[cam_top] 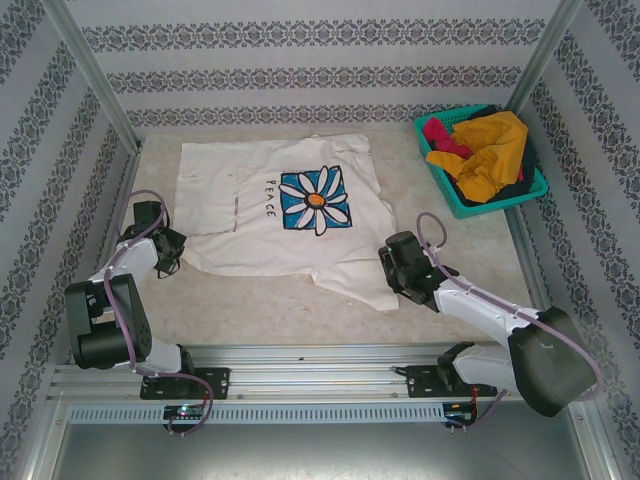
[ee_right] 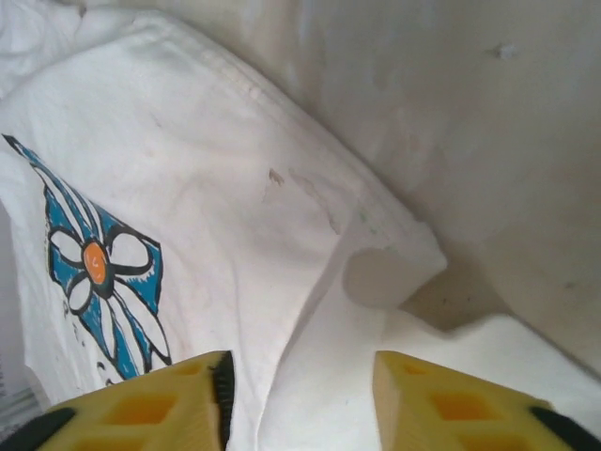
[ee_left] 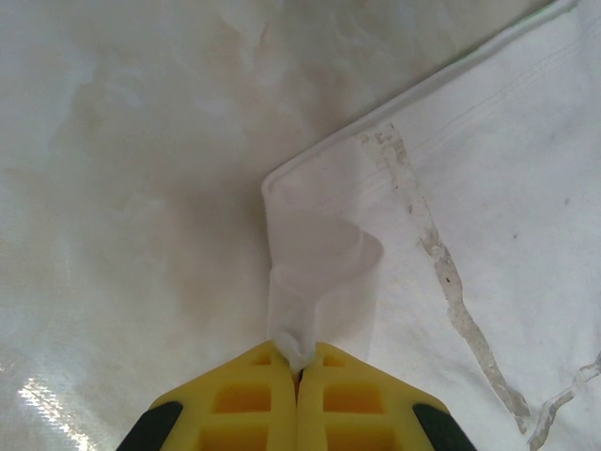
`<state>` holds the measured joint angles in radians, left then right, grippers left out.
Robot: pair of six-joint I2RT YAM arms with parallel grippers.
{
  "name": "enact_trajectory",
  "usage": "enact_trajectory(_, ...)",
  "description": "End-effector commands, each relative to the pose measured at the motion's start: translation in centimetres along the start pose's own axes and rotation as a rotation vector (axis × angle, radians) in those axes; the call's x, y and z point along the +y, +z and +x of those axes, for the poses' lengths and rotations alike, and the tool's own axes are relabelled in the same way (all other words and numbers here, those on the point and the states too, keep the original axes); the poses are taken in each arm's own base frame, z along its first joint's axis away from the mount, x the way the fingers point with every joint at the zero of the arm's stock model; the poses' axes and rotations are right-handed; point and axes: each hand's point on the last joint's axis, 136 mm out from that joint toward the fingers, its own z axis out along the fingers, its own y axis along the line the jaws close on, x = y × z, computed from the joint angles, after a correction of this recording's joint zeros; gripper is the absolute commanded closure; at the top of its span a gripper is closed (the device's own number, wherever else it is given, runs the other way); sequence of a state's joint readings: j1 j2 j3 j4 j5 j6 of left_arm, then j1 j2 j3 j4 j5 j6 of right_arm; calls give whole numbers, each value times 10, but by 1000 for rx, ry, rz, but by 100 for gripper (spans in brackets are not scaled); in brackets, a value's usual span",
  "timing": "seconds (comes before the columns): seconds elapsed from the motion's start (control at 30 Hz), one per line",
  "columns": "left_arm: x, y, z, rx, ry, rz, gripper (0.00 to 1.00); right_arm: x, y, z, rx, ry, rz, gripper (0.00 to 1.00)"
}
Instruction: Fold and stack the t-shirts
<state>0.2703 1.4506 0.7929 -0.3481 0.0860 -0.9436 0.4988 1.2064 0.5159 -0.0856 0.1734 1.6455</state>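
teal mesh basket, beige table, patterned walls

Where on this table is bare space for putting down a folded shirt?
Bare table lies between the white t-shirt and the front rail, and between that shirt and the teal basket. Crowded: the basket, heaped with shirts, and the t-shirt's near corners, where the left hand and right hand sit.
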Motion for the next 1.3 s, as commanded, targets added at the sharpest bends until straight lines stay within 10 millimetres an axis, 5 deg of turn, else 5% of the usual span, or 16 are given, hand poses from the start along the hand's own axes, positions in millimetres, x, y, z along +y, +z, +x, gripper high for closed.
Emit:
enact_trajectory(0.0, 2, -2, -3, -18, -20, 9, 100, -10, 5, 2, 32, 31, 37, 51)
enact_trajectory(0.47, 9, -5, 0, -26, -24, 5, 100, -7, 26, 5, 111, 201, 87, 52)
enact_trajectory(0.8, 7, -5, -2, -31, -19, 7, 100, -17, 18, 3, 98, 175, 129, 98)
enact_trajectory(0.97, 8, -6, -1, -27, -23, 9, 100, -25, 5, -3, 63, 141, 129, 100)
enact_trajectory(1.27, -7, -18, -7, -35, -51, 54, 100, 19, -12, -16, -3, 51, -1, 100)
